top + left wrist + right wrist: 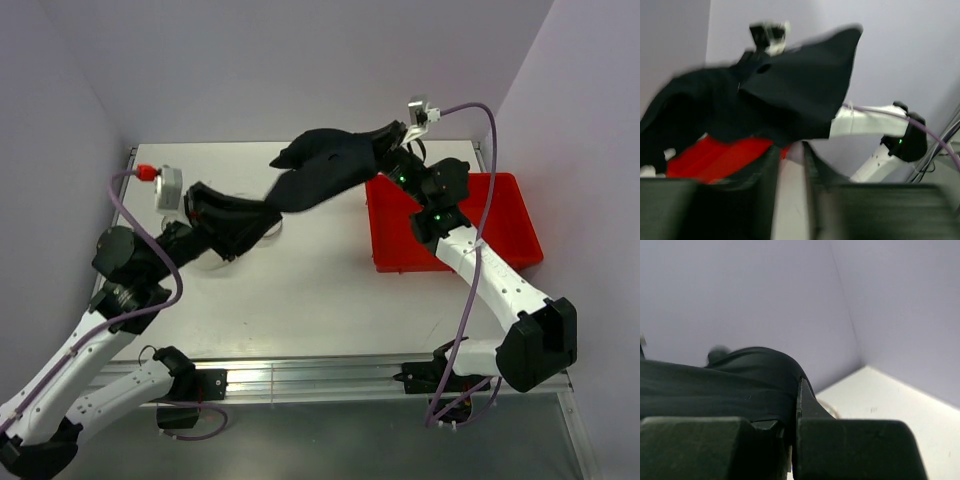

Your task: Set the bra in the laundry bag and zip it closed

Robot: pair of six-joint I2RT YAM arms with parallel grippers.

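While the right tool (pixel 794 410) clamps the limp black bra (pixel 320 170), the left tool (pixel 790 157) seems slightly parted.

No readable text or labels

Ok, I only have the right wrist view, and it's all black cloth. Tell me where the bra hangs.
Observer: The bra hangs in the air from the right gripper, left of the red bin, drooping toward the left gripper.
Operator: Now check the left fingers.
Observer: Slightly apart, nothing between them.
Operator: Find the laundry bag.
Observer: Mostly hidden under the left arm; only a pale sliver shows.
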